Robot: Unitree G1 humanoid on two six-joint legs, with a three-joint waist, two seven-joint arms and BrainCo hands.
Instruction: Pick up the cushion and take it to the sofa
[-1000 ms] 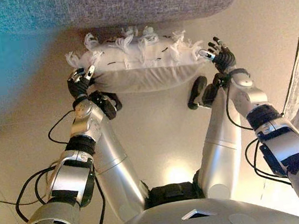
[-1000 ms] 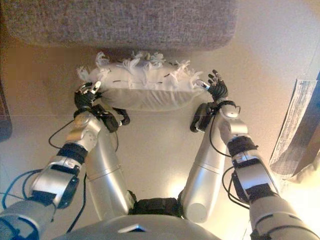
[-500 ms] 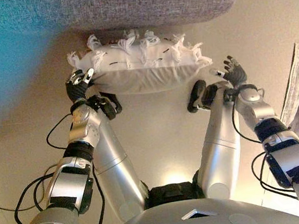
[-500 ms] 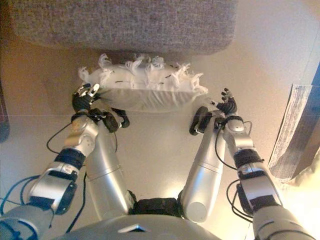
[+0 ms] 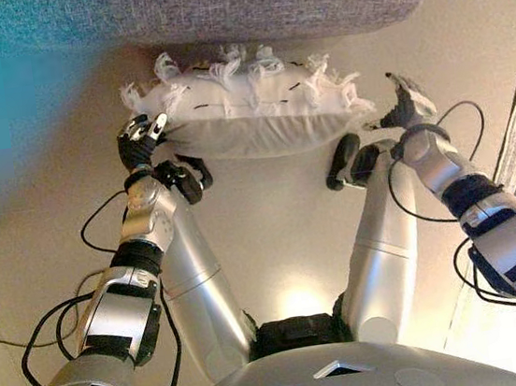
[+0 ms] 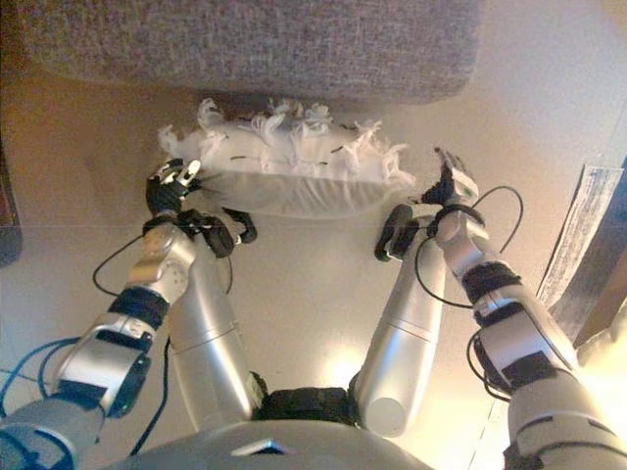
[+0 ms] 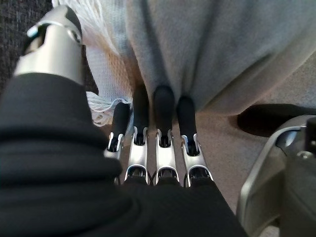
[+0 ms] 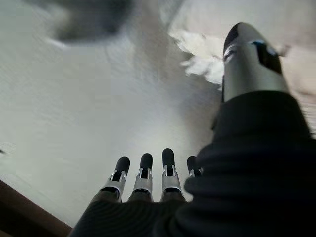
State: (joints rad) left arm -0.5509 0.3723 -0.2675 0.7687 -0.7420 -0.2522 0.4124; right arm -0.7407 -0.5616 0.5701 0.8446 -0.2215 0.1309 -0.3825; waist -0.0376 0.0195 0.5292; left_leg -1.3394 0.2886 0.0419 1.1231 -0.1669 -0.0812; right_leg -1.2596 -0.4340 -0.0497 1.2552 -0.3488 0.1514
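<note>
White tasselled cushion point(image 5: 248, 109) by grey sofa point(image 5: 216, 5); left hand point(image 5: 138, 140) rests open against its end, right hand point(image 5: 404, 104) released, just beside it

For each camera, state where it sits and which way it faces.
Left eye view: on the head, looking down at the cushion before the sofa; both arms show, left hand at one end, right hand beside the other.
Right eye view: beside it, same scene, slightly offset.
Left wrist view: on the left wrist, along its fingers pressed under the cushion, thumb above.
Right wrist view: on the right wrist, along its open fingers towards the floor, holding nothing.
Shared: every view shows the cushion.
</note>
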